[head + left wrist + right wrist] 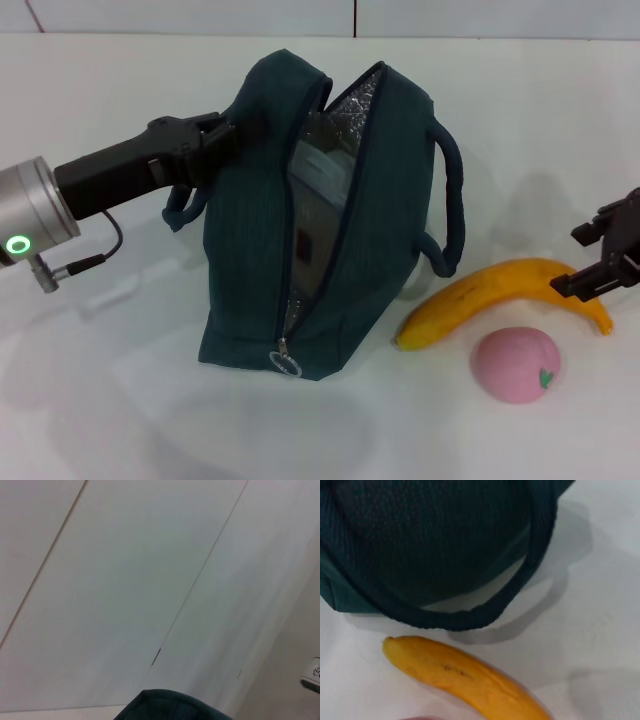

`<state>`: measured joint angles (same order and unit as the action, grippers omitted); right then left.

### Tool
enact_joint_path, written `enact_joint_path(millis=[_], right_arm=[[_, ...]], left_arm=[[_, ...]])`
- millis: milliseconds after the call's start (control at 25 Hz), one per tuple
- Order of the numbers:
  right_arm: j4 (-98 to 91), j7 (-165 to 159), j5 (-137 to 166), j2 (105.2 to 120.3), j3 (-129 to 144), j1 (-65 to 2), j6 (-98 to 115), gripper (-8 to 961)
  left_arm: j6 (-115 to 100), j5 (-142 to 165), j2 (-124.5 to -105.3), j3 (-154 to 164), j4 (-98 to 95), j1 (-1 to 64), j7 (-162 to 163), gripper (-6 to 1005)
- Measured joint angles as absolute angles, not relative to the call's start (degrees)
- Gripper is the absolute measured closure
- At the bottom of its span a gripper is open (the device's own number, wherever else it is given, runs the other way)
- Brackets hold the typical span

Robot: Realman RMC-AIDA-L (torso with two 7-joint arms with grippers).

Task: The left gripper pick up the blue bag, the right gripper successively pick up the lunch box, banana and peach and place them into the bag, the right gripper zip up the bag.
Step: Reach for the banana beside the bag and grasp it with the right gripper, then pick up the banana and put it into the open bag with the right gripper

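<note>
The blue bag (250, 250) stands unzipped in the middle of the white table, its foil lining showing. The lunch box (318, 195) is inside it, partly hidden. My left gripper (228, 135) is shut on the bag's upper left edge. The banana (490, 295) lies to the right of the bag, and the peach (515, 365) sits just in front of it. My right gripper (590, 255) is open and empty at the banana's right end. The right wrist view shows the bag (430, 540), one handle (540, 565) and the banana (465, 675). The left wrist view shows only a bag corner (170, 705).
The zipper's ring pull (287, 365) hangs at the bag's near bottom end. The bag's right handle (450, 200) loops out toward the banana. The white table (120, 400) runs to a white wall at the back.
</note>
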<state>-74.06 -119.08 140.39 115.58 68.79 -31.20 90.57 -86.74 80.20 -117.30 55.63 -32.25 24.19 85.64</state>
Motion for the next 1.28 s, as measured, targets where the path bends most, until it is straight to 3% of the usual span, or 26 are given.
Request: enact_joint_path(millis=[1240, 1280], right_arm=[[-66.0, -121.5, 143.1, 115.84, 78.0, -36.5, 84.3, 215], [-66.0, -121.5, 142.6, 115.84, 77.8, -36.3, 84.2, 290]], left_arm=[[-86.9, 80.1, -117.56, 54.3, -32.3, 23.6, 84.4, 960], [-86.9, 80.1, -117.57, 54.2, -32.3, 23.5, 84.4, 960]])
